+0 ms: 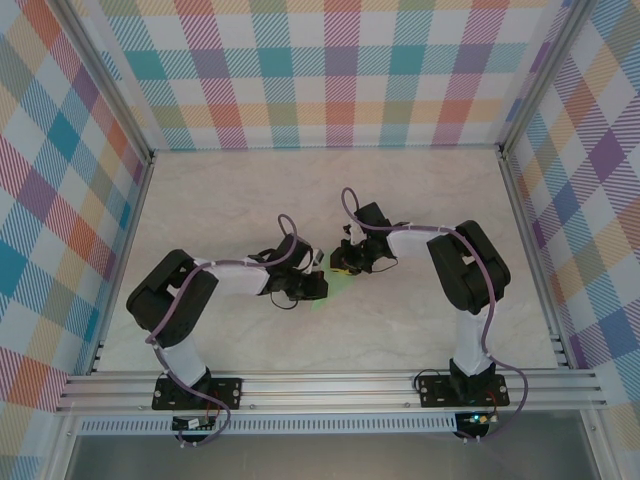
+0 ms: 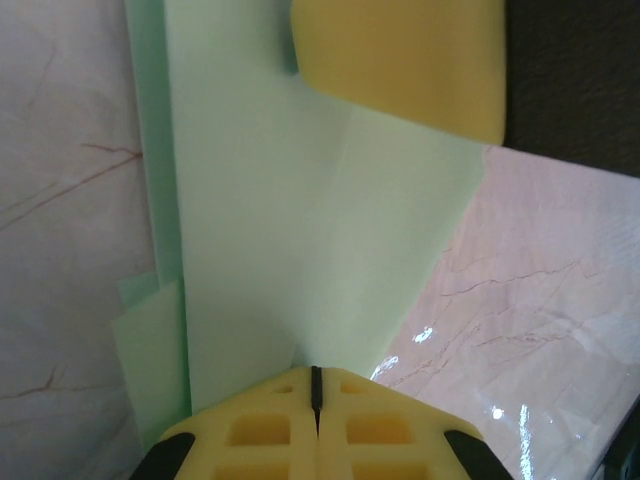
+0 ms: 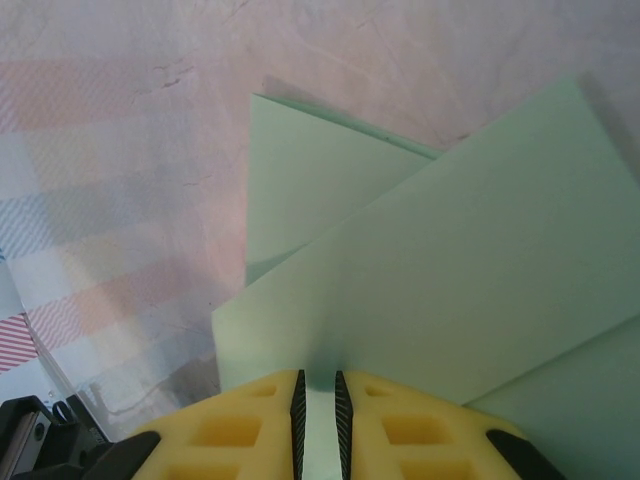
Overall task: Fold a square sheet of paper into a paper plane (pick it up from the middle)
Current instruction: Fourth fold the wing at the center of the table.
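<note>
A pale marbled table [image 1: 420, 200] lies under me, closed in on three sides by plaid walls [image 1: 340, 70] of teal, pink, orange and purple, with a metal rail [image 1: 330, 385] along the near edge where my two bases are bolted. Both my arms bend inward and meet just near of the table's middle. The paper plane [image 1: 325, 296] sits there between my two wrists as a small mint-green patch, mostly covered by them from above. My left gripper [image 1: 305, 288] comes at it from the left and my right gripper [image 1: 350, 262] from the right, the two close together. Through my left wrist camera, my left gripper [image 2: 316, 378] has its yellow fingers pressed into a thin dark seam, pinching the near end of the paper plane [image 2: 300, 220], whose folded layers stretch away over the marble. At the far end of that paper a yellow pad [image 2: 400, 60] of my other gripper rests on it. Through my right wrist camera, my right gripper [image 3: 316, 382] is part open over the paper plane [image 3: 450, 260], green paper showing in the narrow slot between the fingers, with a lower flap spread on the table beyond.
</note>
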